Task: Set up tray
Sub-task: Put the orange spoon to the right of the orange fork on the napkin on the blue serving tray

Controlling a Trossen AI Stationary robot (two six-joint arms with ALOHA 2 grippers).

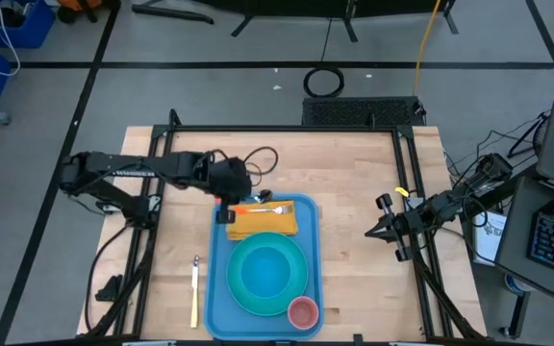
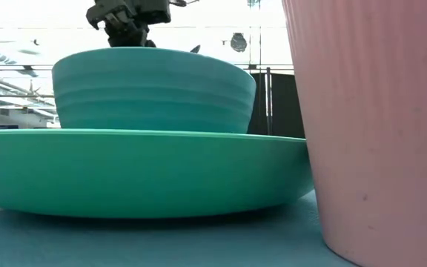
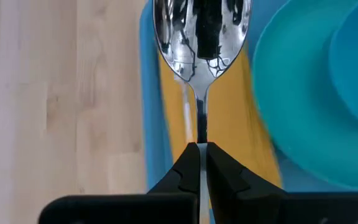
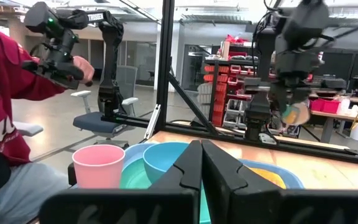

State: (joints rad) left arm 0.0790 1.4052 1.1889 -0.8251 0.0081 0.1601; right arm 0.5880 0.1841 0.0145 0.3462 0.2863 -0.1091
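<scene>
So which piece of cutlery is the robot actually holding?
The shiny metal spoon, pinched by its handle in the left tool over the yellow napkin. The fork lies on that napkin; another utensil lies on the wooden table.

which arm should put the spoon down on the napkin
Left. The left gripper already pinches the spoon over the yellow napkin on the tray. The right gripper waits off the tray.

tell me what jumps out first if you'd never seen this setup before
The big blue tray at the table's near middle, carrying a turquoise plate with a bowl on it, a pink cup at its near right corner and a yellow napkin at its far end. Next, the left gripper over the napkin, fingers shut on a shiny spoon.
</scene>
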